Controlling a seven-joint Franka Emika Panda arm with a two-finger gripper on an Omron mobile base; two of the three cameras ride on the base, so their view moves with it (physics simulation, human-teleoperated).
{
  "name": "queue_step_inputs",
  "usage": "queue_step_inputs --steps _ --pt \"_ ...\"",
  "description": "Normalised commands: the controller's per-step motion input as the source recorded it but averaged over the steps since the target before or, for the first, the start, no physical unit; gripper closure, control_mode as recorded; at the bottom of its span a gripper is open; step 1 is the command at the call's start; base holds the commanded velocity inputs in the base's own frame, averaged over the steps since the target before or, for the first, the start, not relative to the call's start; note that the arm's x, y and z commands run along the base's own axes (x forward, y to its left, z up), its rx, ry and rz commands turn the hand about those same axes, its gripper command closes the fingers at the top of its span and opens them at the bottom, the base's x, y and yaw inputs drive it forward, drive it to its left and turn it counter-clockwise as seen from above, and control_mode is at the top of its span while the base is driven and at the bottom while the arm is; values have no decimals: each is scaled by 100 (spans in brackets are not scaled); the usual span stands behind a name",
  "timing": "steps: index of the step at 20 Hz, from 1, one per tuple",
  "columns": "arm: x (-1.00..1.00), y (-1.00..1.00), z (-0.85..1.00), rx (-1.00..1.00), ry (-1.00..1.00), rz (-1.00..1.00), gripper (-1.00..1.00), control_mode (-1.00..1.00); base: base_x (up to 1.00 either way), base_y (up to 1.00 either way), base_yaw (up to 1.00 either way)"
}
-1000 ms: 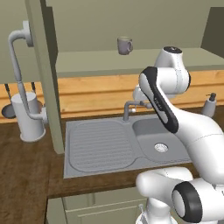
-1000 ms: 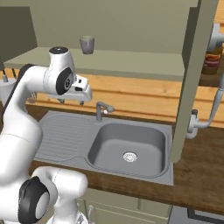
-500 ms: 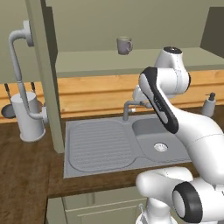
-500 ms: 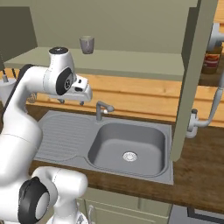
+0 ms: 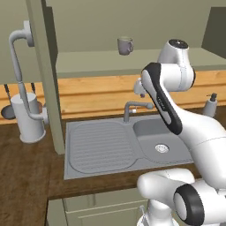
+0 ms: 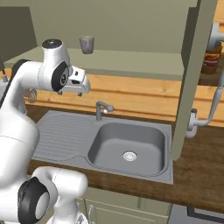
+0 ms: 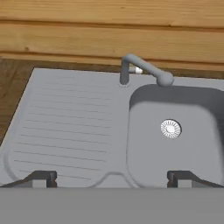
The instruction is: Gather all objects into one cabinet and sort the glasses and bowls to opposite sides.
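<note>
Closest to the robot, the wooden counter (image 5: 26, 176) carries a grey sink (image 7: 175, 144) with a ribbed draining board (image 5: 99, 145) on its left side. The basin's near right corner is cut off behind the arm in the left base view. Drain (image 6: 129, 155) sits mid-basin, and the faucet (image 7: 140, 70) stands at the far rim with its spout reaching over the bowl.

Above the sink the gripper (image 7: 111, 178) hangs spread wide with nothing between its tips, looking down at the basin; in the left base view it's mostly tucked behind the wrist, so the fingers themselves are hard to make out there.

Off to the left on the counter there's a white canister (image 5: 30, 119), partly blocked by the open cabinet door (image 5: 46, 75) and its pale handle (image 5: 22, 75). Some dark utensil hangs behind it, can't tell what. Small soap dispenser (image 5: 210, 105) at the far right, just above the arm.

Farther back and up, a single grey mug (image 5: 125, 45) stands upright on the cabinet shelf (image 6: 131, 61), well clear of the gripper. Past the right-hand door (image 6: 192, 78) there's a brownish jar (image 6: 211, 61), cropped by the frame edge.
</note>
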Motion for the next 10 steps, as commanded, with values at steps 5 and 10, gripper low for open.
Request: queue_step_inputs --steps 5,10 --pt "3 -1 79 0 -22 5 -100 -100 0 0 0" --pt "56 -2 13 0 -19 2 -100 -100 0 0 0"
